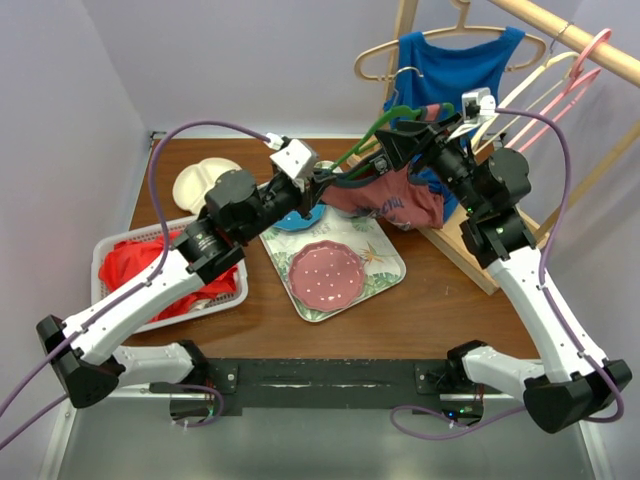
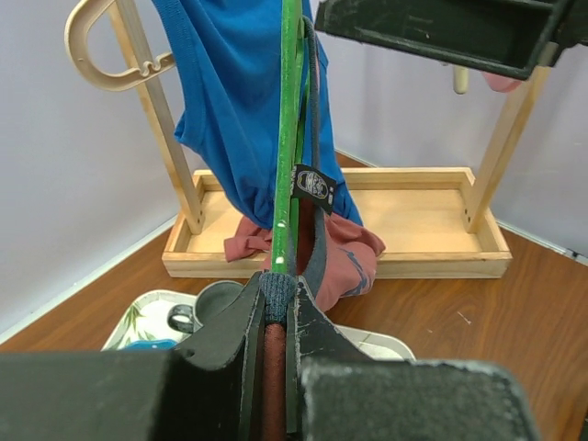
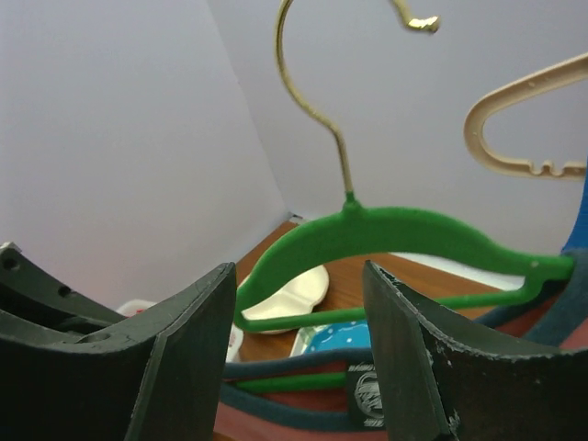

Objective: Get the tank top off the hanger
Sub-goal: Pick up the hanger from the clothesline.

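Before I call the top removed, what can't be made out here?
- Right wrist view: most of the tank top, behind the right gripper.
- Left wrist view: hook of the green hanger, cut off at top.
- Top view: how the tank top sits on the hanger, too small, tangled.

The left arm (image 1: 140,295) and the right arm (image 1: 545,305) are white with round black joints (image 1: 235,200). A thin purple cable (image 1: 200,127) loops over each arm. Each arm sits on a black base (image 1: 85,370) at the near edge. A small white box (image 1: 293,158) sits on the left wrist. The right gripper (image 3: 296,276) has black fingers (image 3: 184,358) with scratched, chipped edges.
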`<state>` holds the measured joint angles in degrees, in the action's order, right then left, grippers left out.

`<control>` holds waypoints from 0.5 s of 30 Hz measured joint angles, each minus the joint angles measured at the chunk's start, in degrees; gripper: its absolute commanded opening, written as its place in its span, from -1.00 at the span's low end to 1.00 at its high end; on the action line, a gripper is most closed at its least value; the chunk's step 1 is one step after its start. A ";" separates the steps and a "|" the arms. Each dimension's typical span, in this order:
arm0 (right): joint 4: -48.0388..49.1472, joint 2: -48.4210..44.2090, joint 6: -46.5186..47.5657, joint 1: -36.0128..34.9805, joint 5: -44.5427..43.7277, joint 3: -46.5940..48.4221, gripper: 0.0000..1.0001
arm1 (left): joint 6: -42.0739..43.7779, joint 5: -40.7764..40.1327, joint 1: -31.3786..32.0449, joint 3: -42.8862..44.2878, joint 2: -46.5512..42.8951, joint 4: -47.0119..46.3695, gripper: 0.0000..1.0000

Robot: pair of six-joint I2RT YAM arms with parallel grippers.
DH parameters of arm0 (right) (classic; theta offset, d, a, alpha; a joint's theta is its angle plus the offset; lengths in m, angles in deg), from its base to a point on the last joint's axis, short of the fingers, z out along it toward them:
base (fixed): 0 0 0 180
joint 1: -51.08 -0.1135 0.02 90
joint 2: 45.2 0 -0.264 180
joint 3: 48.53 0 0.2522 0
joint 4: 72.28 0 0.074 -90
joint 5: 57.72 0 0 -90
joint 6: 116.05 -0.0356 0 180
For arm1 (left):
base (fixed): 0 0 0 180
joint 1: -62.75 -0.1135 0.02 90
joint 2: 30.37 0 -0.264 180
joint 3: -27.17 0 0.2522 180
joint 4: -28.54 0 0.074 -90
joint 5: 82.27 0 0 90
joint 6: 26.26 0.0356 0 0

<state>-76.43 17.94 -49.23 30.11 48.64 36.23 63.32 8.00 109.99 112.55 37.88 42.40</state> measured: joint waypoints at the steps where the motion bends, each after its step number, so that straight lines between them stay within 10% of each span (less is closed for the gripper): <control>1: 0.33 -0.02 0.50 0.00 0.15 0.00 0.17 | -0.13 0.22 0.00 -0.42 -0.57 0.02 -1.00; 15: 1.36 -1.25 6.19 -2.60 -2.43 0.87 0.11 | -1.75 1.95 0.00 -4.79 -4.92 -0.85 -1.00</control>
<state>-75.08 16.69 -43.04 27.50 46.22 37.11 61.57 9.95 109.99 107.76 32.96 41.55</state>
